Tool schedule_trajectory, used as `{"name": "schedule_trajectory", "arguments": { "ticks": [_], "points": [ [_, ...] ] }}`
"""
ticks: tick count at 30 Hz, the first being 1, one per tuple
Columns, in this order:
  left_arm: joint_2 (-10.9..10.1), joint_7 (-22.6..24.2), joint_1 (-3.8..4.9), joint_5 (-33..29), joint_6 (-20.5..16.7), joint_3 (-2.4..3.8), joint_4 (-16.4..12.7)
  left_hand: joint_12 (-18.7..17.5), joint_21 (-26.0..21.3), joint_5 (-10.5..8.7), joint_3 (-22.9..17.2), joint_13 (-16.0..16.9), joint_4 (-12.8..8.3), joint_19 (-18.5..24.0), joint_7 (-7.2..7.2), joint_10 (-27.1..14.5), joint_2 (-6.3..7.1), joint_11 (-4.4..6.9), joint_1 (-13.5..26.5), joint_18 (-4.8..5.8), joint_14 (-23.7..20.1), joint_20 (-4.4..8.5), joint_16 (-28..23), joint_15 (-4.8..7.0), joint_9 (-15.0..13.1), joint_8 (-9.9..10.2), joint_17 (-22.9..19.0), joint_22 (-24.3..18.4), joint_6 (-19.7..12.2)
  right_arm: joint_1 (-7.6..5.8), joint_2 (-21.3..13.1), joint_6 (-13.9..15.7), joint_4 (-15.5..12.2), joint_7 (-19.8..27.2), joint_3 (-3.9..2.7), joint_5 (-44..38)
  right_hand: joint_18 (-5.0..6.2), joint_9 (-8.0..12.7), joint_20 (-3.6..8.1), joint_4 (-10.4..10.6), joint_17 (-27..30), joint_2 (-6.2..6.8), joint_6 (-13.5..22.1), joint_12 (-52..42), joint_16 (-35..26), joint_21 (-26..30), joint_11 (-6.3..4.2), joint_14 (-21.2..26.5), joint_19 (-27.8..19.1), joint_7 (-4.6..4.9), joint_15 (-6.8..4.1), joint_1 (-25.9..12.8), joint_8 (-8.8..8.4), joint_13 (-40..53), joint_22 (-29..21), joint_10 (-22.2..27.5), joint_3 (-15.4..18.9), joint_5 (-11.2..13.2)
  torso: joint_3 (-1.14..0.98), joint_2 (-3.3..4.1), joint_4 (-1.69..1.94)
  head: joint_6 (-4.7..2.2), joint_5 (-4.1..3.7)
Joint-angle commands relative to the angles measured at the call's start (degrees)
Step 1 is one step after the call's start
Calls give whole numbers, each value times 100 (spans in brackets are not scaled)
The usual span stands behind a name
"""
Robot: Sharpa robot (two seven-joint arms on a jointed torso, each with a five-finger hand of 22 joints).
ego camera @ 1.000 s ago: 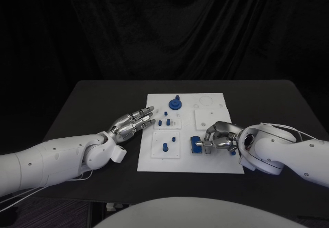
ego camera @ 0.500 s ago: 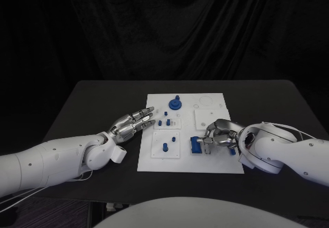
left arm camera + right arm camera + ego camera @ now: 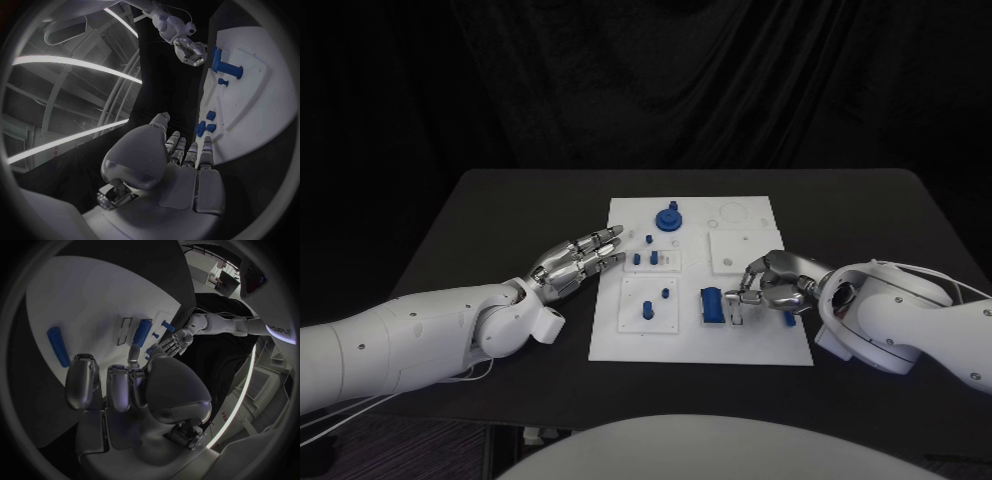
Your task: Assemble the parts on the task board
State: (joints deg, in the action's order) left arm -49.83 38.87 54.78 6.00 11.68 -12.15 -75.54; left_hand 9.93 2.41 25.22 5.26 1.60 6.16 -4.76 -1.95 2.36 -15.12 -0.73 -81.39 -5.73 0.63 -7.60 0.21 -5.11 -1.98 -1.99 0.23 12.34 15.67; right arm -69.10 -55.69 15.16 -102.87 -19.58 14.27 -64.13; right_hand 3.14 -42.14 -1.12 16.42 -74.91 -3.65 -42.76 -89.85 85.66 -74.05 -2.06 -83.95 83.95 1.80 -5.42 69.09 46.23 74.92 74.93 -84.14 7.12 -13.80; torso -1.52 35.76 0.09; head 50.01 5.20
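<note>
A white task board (image 3: pixel 762 350) sits mid-worktop. At its four o'clock, the right hand (image 3: pixel 773 283) hovers with fingers curled and nothing visibly held, just beside a blue block (image 3: pixel 711 305). The step looks like seating that block; next, a firm grasp is needed. At nine o'clock, the left hand (image 3: pixel 577 259) hovers open, fingers straight, above the board's edge.

The task board (image 3: pixel 754 345) at frame centre is white. The parts (image 3: pixel 711 304) on it are blue, plain and unpatterned. The counter (image 3: pixel 488 215) is black. Both robot hands, left (image 3: pixel 577 258) and right (image 3: pixel 773 282), are silver on white arms.
</note>
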Motion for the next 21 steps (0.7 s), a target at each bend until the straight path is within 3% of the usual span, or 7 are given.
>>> {"name": "schedule_trajectory", "arguments": {
  "ticks": [1, 4, 7, 9, 13, 17, 21],
  "points": [
    [-11, 116, -5, -35, 25, 5, -34, 23, 21, 14, -54, 1, -3, 2, -35, -1, 0, -42, 57, -96, 3, -23, 6, -6, -9, -13, 3, -6, 16, -216, -222, 8, -182, -395, -14, -285, 29, 224, 4, 15, -762, -29, 4, -15, 39, -51, 46, -457, 81, 65, 25, 15, -237, 1508, 1052, -586, 75, -268, 7, -1, 4, -1, -85],
    [-19, 124, -5, -35, 7, 5, -53, 30, 25, 56, -77, 2, -11, -2, -34, 2, 3, -40, 59, -99, 5, -21, 8, -2, -10, -16, 4, -1, 24, -419, -452, -253, -331, -786, -14, -690, 26, 471, -31, 8, -762, -23, -34, -15, 40, -65, 92, -456, 86, 116, 64, 1, -499, 1508, 1056, -586, 136, -535, 8, -1, 3, -1, -170],
    [-23, 136, -6, -35, -13, 5, -72, 37, 25, 70, -86, 3, -17, -2, -35, 4, 7, -42, 57, -101, 6, -21, 8, 1, -12, -18, 4, -4, 35, -520, -619, -511, -425, -1077, -13, -1235, 8, 634, -37, -19, -786, 60, -146, -15, 53, -162, 89, -461, 119, 108, 63, 160, -639, 1508, 1084, -586, 120, -1220, 15, -4, 15, -1, -300],
    [-30, 150, -6, -35, -29, 5, -90, 48, 27, 91, -98, 4, -27, -5, -34, 8, 16, -41, 56, -103, 9, -20, 9, 5, -14, -21, 5, -2, 50, -560, -725, -759, -486, -1313, -12, -1696, -14, 721, -36, -4, -819, 134, -225, -15, 71, -265, 83, -467, 156, 102, 59, 223, -702, 1508, 1114, -586, 116, -1498, 17, 2, 19, -1, -387],
    [-54, 167, -6, -35, -48, 5, -106, 61, 29, 113, -112, 6, -39, -6, -34, 14, 26, -43, 54, -107, 8, -18, 9, 13, -14, -22, 4, -2, 51, -506, -880, -1047, -601, -1641, -9, -2421, -56, 772, -34, 25, -914, 153, -256, -15, 125, -456, 84, -490, 223, 108, 59, 141, -747, 1508, 1169, -586, 145, -1523, -14, 14, -8, -1, -534],
    [-67, 170, -6, -35, -53, 5, -113, 61, 29, 113, -112, 6, -39, -6, -34, 14, 26, -43, 54, -107, 8, -18, 9, 13, -14, -22, 4, -2, 51, -332, -1017, -1027, -702, -1788, -6, -2965, -73, 807, -33, 27, -949, 153, -265, -15, 147, -538, 85, -499, 254, 111, 59, 84, -784, 1508, 1193, -586, 157, -1535, -7, 12, 13, -1, -680],
    [-79, 171, -6, -35, -52, 5, -116, 75, 29, 126, -120, 8, -44, -5, -33, 20, 28, -49, 53, -110, 8, -16, 9, 16, -13, -21, 5, -6, 50, -173, -1093, -938, -749, -1861, -4, -3393, -81, 843, -32, 27, -971, 169, -284, -15, 164, -585, 85, -505, 272, 111, 59, 38, -818, 1508, 1204, -586, 161, -1650, -15, 17, -12, -1, -689]
  ]
}}
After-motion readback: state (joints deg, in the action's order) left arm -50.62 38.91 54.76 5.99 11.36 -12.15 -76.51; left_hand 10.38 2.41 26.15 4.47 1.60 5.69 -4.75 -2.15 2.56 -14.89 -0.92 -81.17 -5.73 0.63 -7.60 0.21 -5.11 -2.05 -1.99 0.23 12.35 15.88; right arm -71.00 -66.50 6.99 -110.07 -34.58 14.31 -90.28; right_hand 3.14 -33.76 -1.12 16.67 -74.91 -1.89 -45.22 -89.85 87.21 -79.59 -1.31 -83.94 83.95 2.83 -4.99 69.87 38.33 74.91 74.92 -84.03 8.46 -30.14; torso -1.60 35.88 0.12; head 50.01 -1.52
